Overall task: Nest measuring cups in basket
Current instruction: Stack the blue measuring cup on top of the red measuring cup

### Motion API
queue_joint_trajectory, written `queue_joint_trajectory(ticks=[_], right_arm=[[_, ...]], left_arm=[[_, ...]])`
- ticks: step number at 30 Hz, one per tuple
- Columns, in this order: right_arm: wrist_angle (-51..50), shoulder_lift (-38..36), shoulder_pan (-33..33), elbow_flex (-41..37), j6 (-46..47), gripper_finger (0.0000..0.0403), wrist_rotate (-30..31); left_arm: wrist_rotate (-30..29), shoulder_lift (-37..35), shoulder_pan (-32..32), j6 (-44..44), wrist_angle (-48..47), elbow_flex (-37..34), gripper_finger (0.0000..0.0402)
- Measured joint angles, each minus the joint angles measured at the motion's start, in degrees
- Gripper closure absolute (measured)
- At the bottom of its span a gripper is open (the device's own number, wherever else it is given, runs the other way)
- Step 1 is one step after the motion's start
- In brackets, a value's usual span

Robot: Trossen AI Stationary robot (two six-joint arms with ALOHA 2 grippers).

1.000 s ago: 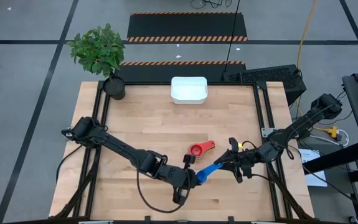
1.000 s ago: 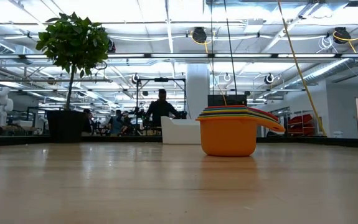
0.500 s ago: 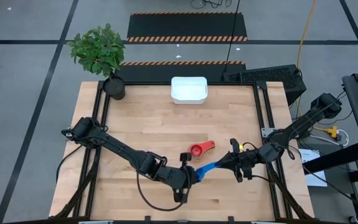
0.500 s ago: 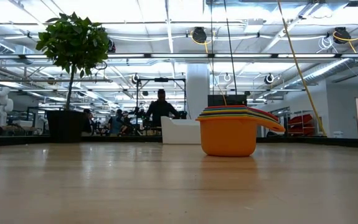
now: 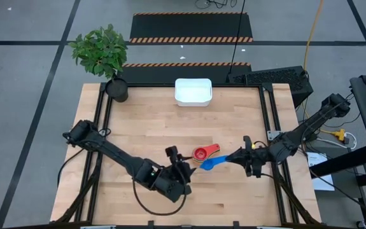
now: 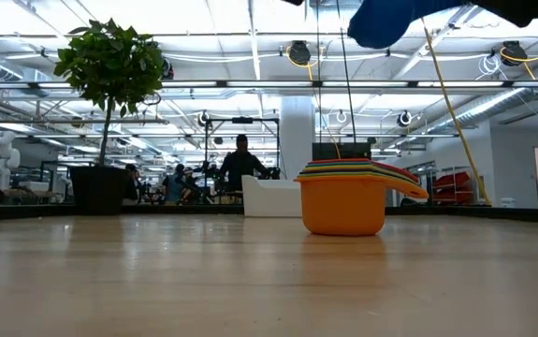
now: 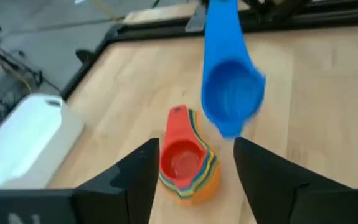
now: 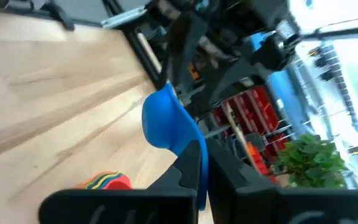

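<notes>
The blue measuring cup (image 5: 209, 163) was a smooth plastic scoop with a round bowl and a flat, tapering handle. The right gripper (image 5: 235, 156) was closed on the handle end and held the cup clear of the table, right of centre in the high view. The cup's long axis ran from lower left to upper right there, bowl toward the left.

Just beside the bowl, at frame centre, the stack of nested cups (image 5: 200, 153) stood on the pale wood-plank table (image 5: 144, 133), red cup uppermost and orange lowest, with the handles pointing to the upper right.

The left gripper (image 5: 181, 166) sat left of the stack, its fingers parted and holding nothing.

The white rounded basket (image 5: 193, 91) stood at the table's upper edge, well apart. A potted plant (image 5: 101, 52) occupied the upper-left corner.
</notes>
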Motion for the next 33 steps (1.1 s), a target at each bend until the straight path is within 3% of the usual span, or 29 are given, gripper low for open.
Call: queue_joint_trajectory(ticks=[2,8,12,22,33], right_arm=[[3.4,-1.7,-0.2,-2.3,-1.3,0.0402,-0.9],[20.7,-4.5,-4.3,-13.1,-13.1,0.0402,-12.8],[25.0,-4.5,-9.5,-17.7,-15.3,0.0402,-13.7],[29.9,-1.7,-24.5,-18.9,-10.0,0.0403,-32.4],[35.9,10.3,-31.5,-18.9,-11.5,0.0403,-39.2]], left_arm=[[0.2,-0.2,-0.2,-2.1,-1.7,0.0,0.0185],[0.8,-0.5,-0.3,-3.0,-2.2,0.0,0.0186],[0.9,-0.5,-0.3,-2.8,-2.3,0.0,0.0187],[0.9,-0.5,-0.3,-3.2,-2.4,0.0,0.0187],[1.2,-0.4,-1.1,-6.7,-2.4,0.0,0.0188]])
